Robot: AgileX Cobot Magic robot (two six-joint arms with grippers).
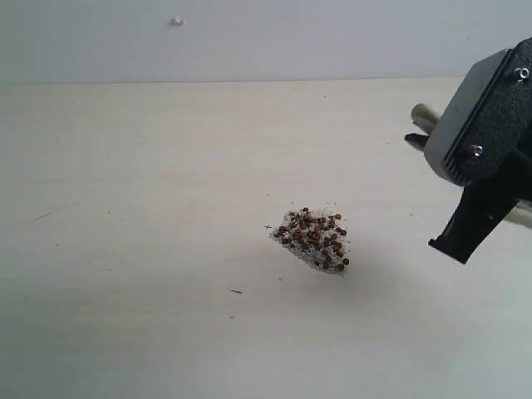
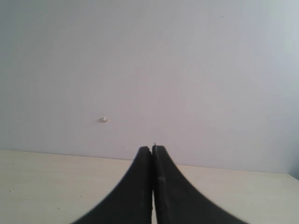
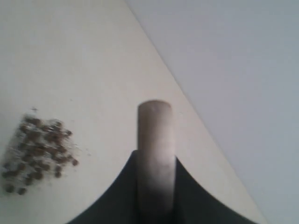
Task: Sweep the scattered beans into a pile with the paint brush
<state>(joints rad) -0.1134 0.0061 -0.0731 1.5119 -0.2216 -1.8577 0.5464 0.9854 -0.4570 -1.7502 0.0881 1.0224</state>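
Beans (image 1: 314, 239) seen heaped into one pile near the middle of the table (image 1: 125, 166), with hardly a stray around it. Lay at about 8 o'clock from the right gripper (image 3: 155, 163) in the exterior view, near but apart. Stretched longest from 10 to 4 o'clock. Held the paint brush (image 1: 425, 117) pinched by its pale handle (image 3: 155, 126) in that gripper, bristles out of sight. Ran along 10 to 4 o'clock as well, rounded end pointing to 10. Showed the left gripper (image 2: 153, 151) pressed together on nothing and absent from the exterior view. Judged the right arm nearer, and the sweeping nearly done.
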